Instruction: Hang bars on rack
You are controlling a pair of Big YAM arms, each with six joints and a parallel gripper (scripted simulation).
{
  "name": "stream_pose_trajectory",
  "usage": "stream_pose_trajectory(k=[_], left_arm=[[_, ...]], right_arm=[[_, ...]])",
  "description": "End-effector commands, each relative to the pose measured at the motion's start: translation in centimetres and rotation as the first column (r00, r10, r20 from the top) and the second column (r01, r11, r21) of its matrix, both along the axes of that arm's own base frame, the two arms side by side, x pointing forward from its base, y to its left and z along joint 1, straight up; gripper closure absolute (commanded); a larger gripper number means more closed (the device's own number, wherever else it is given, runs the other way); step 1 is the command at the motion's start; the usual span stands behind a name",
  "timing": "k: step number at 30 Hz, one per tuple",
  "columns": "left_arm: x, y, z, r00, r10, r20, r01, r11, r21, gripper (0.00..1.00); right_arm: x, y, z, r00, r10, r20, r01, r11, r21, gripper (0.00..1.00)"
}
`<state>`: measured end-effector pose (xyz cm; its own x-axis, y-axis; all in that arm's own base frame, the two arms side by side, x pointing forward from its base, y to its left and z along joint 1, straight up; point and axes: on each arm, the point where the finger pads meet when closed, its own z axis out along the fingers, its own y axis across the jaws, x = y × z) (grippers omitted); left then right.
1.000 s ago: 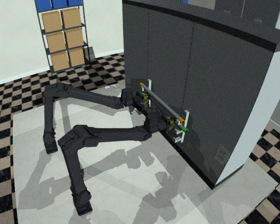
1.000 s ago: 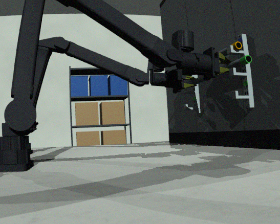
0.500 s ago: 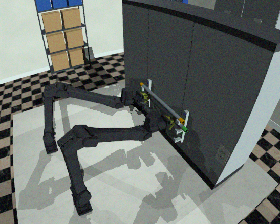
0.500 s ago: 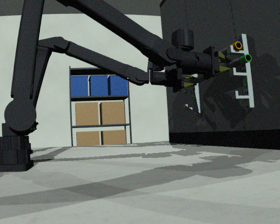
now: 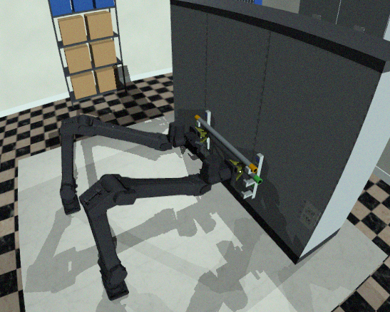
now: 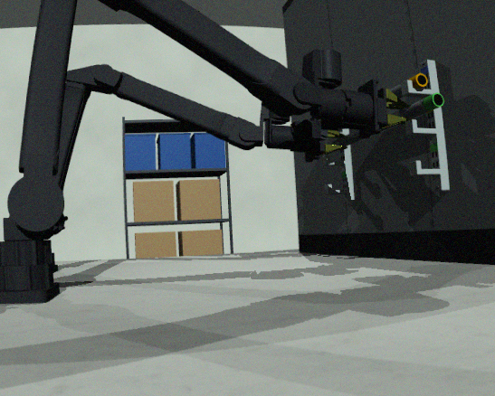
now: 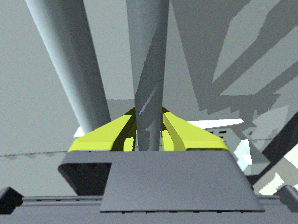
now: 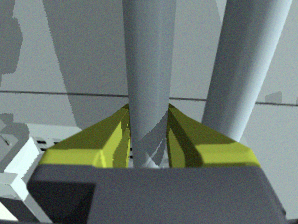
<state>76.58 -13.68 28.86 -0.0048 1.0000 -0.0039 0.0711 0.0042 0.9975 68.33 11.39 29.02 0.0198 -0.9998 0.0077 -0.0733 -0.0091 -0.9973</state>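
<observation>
Green-ended grey metal bar (image 5: 259, 180) (image 6: 423, 106) (image 7: 148, 75) (image 8: 150, 65): off the rack arms, held out in front of the white wall rack (image 5: 259, 160) (image 6: 440, 136), below the level of the other bar. Both tools are clamped on it. Left gripper (image 5: 202, 134) (image 6: 342, 141) (image 7: 148, 117), yellow fingers closed about the bar towards the far end of its run in the top view; right gripper (image 5: 239, 169) (image 6: 401, 107) (image 8: 149, 112), likewise yellow-fingered, closed about it towards the near end. In the exterior view the near green tip sits above the middle rack arm (image 6: 425, 130), apart from it. Orange-ended grey metal bar (image 5: 224, 139) (image 6: 414, 81) (image 7: 70, 55) (image 8: 245, 65): up on the top pair, its near end in the top rack arm (image 6: 417, 90); no finger on it. Labels: a blue label (image 6: 424, 70) by the top arm, a green label (image 6: 433, 147) above the bottom rack arm (image 6: 428, 171); middle one can't be made out. The green-ended bar is thus not on its pair. Rack is fixed to a dark grey panelled wall (image 5: 232, 71) (image 6: 367, 27). Well apart, at the pale room wall: a dark-framed shelf unit (image 5: 120, 53) (image 6: 230, 194), brown boxes (image 5: 72, 30) (image 6: 154, 201) beneath blue bins (image 5: 83, 4) (image 6: 175, 151).
</observation>
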Motion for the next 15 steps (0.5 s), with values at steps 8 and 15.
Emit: stream_pose_trajectory(k=[8, 15], left_arm=[[-1.0, -0.1, 7.6, 0.995, 0.005, 0.104, -0.003, 1.000, -0.019, 1.00], [-1.4, -0.1, 7.3, 0.994, 0.005, 0.105, -0.003, 1.000, -0.020, 1.00]], right_arm=[[-0.6, -1.0, 7.9, 0.992, -0.016, 0.124, 0.012, 0.999, 0.033, 1.00], [-1.1, -1.0, 7.7, 0.992, -0.016, 0.126, 0.012, 0.999, 0.033, 1.00]])
